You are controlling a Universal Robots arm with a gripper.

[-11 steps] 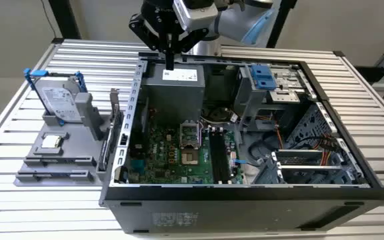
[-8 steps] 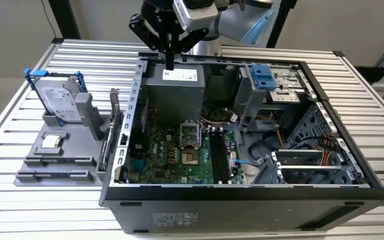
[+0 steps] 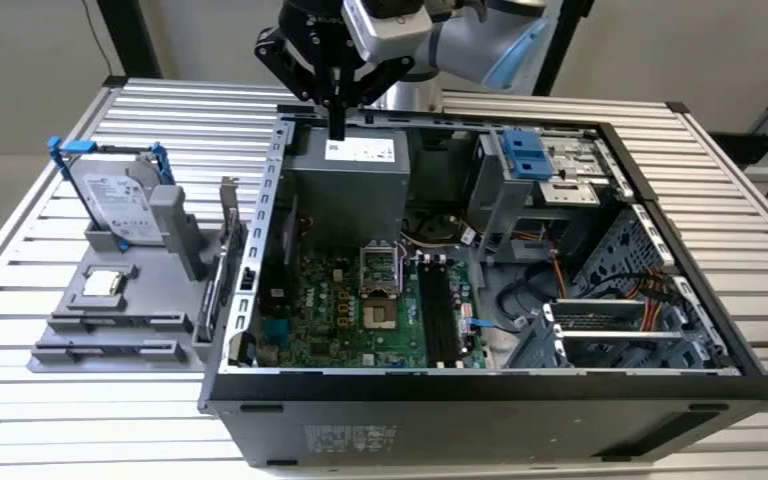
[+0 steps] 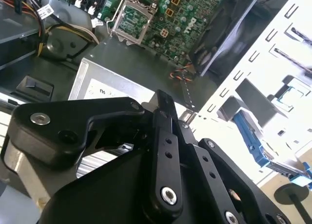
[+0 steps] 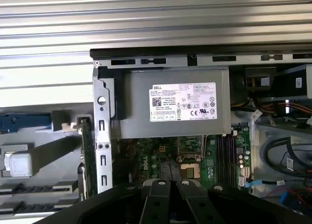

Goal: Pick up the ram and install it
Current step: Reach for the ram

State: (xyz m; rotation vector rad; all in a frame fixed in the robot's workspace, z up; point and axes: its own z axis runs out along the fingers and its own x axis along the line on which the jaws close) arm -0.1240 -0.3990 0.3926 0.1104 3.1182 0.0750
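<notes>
The ram [image 3: 228,262] is a thin dark stick standing on its edge in the grey holder, in a long low slot at its front, beside the open computer case on the exterior view's left. In the first wrist view the ram [image 5: 86,156] is at the lower left. My gripper [image 3: 337,128] hangs above the case's back corner, over the grey power supply [image 3: 351,170], well apart from the ram. Its fingers [image 4: 165,118] look closed together with nothing between them. The black memory slots [image 3: 432,310] lie on the green motherboard [image 3: 337,300] inside the case.
The grey holder [image 3: 117,335] also carries a silver hard drive in a blue frame [image 3: 115,200] and a small square chip [image 3: 104,284]. The case holds a drive cage [image 3: 544,165], loose cables [image 3: 524,290] and an open processor socket [image 3: 380,270]. All of it stands on a slatted metal table [image 3: 77,420].
</notes>
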